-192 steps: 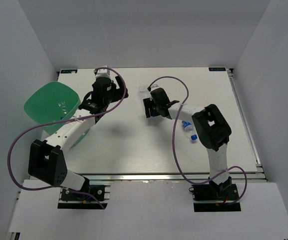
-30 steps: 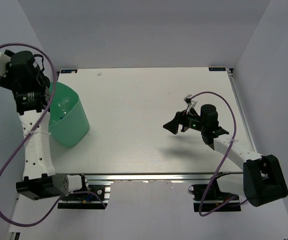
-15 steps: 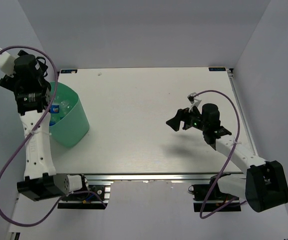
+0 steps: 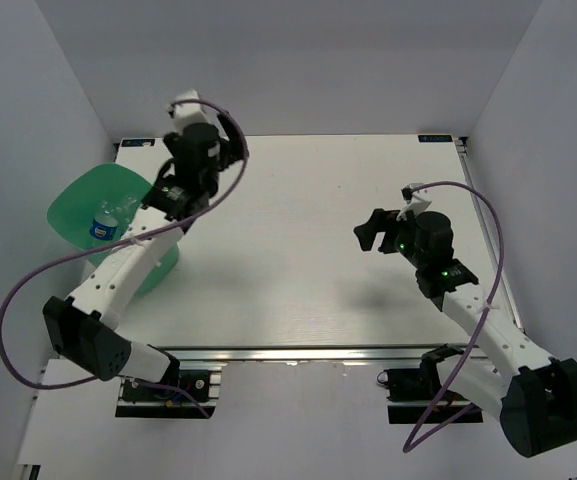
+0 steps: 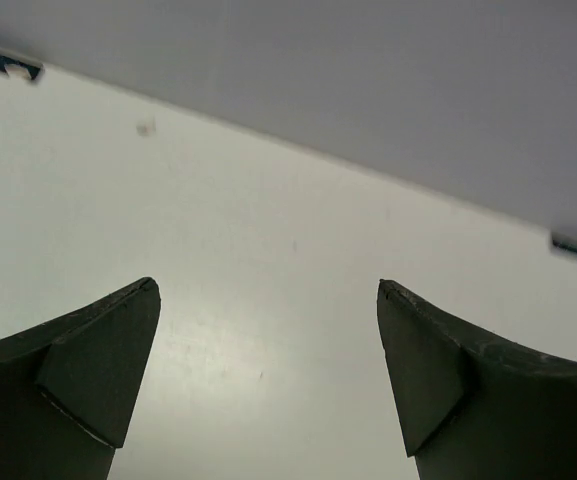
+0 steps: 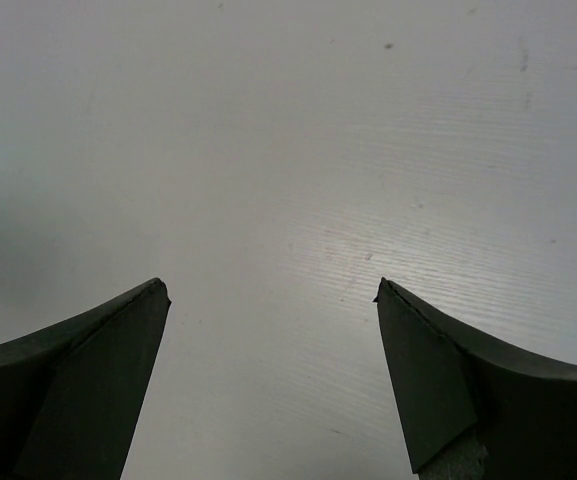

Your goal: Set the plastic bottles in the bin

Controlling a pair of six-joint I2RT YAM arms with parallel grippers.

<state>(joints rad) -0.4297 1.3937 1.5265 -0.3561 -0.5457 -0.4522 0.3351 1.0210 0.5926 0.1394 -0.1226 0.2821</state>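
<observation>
- Where the mint-green bin [image 4: 80, 195] stands at the left edge of the table [image 4: 298, 290], a blue-labelled bottle [image 4: 100, 226] lies inside it. There is something clear beside the bottle that I cannot make out.
- My left gripper [image 4: 234, 152] hangs to the right of the bin, near the table's far edge and well apart from the bottle. Its arm passes over the bin's near-right side.
- In my left wrist view its fingers [image 5: 88, 370] stand wide apart. Bare white table shows between them, and the grey back wall [image 5: 368, 80] rises beyond.
- My right gripper [image 4: 368, 232] hovers over the right half of the table, pointing left toward the bin and far from it.
- Its fingers [image 6: 448, 380] are spread just as wide, with bare table between them. A sliver of the green bin shows at that view's left edge.
- Both pairs of fingers are clear of the bin and the bottle.
</observation>
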